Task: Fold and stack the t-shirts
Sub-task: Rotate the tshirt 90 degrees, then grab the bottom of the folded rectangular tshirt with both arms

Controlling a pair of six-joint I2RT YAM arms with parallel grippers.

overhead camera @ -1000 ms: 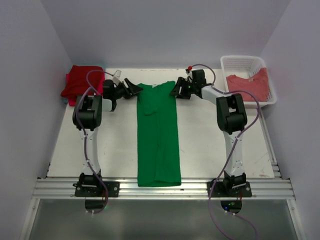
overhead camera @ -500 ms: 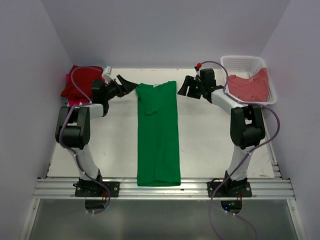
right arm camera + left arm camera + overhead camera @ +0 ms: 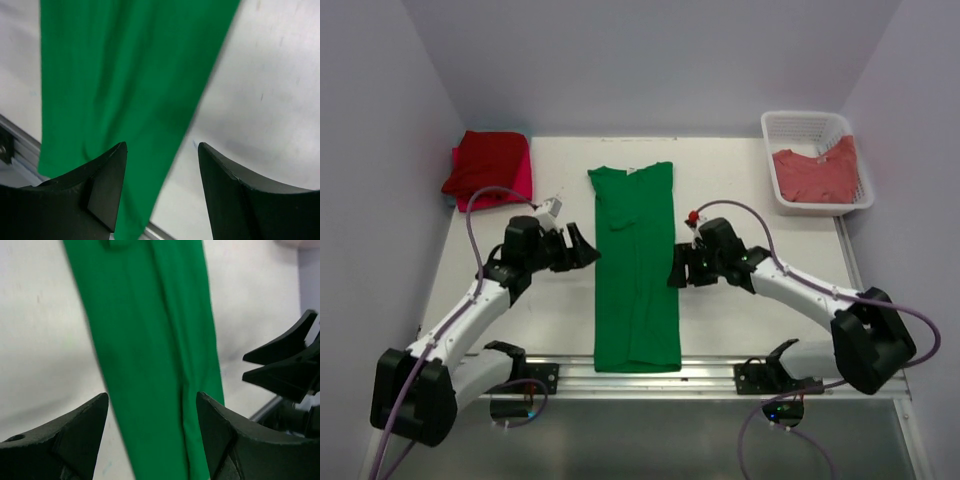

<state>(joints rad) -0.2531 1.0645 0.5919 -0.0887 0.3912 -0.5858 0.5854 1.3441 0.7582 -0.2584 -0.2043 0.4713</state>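
Green t-shirt [image 3: 635,275] lies between spread left claw [image 3: 586,246] and right claw [image 3: 675,270].

Matt cloth green t-shirt [image 3: 635,270] on smooth, perhaps laminate table [image 3: 750,190]

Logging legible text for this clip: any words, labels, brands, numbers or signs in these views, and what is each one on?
No text can be read in any view.
Pale neck tag on the green t-shirt: too small to tell whether it carries print.
Red t-shirts, salmon t-shirt and white basket: no visible markings.
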